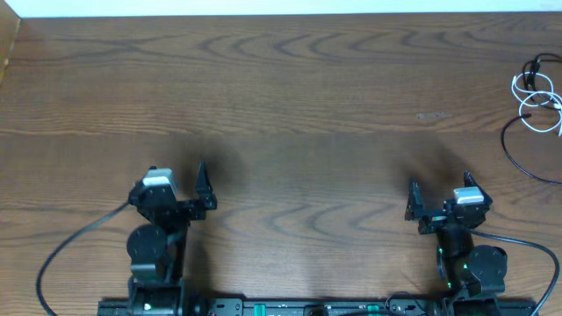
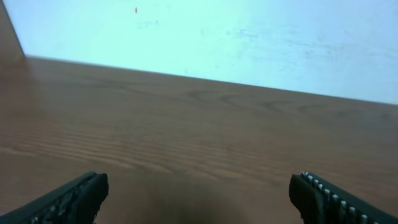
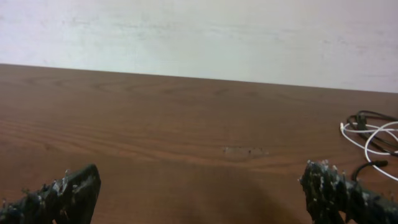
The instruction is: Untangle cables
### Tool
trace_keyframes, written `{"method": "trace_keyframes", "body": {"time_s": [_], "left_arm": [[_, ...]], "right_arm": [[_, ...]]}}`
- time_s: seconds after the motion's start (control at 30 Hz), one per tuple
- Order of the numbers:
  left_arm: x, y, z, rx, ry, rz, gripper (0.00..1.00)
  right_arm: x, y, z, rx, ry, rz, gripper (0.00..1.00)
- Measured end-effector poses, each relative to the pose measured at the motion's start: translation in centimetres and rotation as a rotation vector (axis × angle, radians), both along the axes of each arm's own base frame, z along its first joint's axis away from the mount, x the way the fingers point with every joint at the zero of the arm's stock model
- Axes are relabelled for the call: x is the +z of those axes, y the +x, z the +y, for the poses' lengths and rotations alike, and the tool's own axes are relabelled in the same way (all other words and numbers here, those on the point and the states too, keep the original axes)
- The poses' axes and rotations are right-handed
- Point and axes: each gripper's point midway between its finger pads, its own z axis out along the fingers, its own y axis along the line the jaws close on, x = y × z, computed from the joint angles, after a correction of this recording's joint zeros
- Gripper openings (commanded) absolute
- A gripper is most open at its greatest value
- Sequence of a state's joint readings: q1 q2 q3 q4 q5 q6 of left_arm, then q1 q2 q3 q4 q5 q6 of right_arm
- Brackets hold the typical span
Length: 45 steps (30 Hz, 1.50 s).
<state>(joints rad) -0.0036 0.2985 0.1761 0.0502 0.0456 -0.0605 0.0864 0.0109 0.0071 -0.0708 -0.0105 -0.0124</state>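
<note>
While both arms are held well up at the near edge of the table (image 1: 290, 88), the left gripper (image 1: 204, 186) has its two fingers spread wide and holds nothing. Its wrist camera shows the same: the left gripper (image 2: 199, 199) has one dark finger at each bottom corner, with only brown wood in the gap. Past the wood stands a pale wall (image 2: 217, 37).

The right gripper (image 1: 412, 200) is spread wide too and grips nothing. From its own camera, the right gripper (image 3: 199, 190) shows its two bumpy black fingers far apart, and bare table lies in front of them.

The cables lie well away from both grippers, at the far right edge of the table. The white cable (image 1: 537, 101) sits in small loops. The black cable (image 1: 532, 65) is mixed in with those loops at the top, and one long black strand curves down toward the near side and runs off the right edge. The right wrist camera sees the white cable (image 3: 368, 144) and the black cable (image 3: 367, 116) crossing each other at its right side.

Only bare wood lies between the right gripper and the cables. A thick black wire (image 1: 70, 254) hangs from the left arm, and another thick wire (image 1: 527, 241) from the right arm.
</note>
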Motion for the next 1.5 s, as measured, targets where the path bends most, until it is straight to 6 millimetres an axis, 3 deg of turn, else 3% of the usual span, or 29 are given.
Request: {"method": "trace_keyframes", "body": {"time_s": [0.3,0.6,1.5], "left_arm": [[-4.8,-1.2,0.0,-0.014,0.077,0.016,0.98],[-3.1,-1.6,0.0,-0.014,0.117,-0.051,0.98],[-3.3,-1.5,0.1,-0.014,0.120,-0.043,0.98]], "right_arm": [[0.0,0.0,0.0,-0.001,0.000,0.000,0.99],[0.0,0.0,0.0,-0.001,0.000,0.000,0.99],[0.0,0.0,0.0,-0.001,0.000,0.000,0.99]]}}
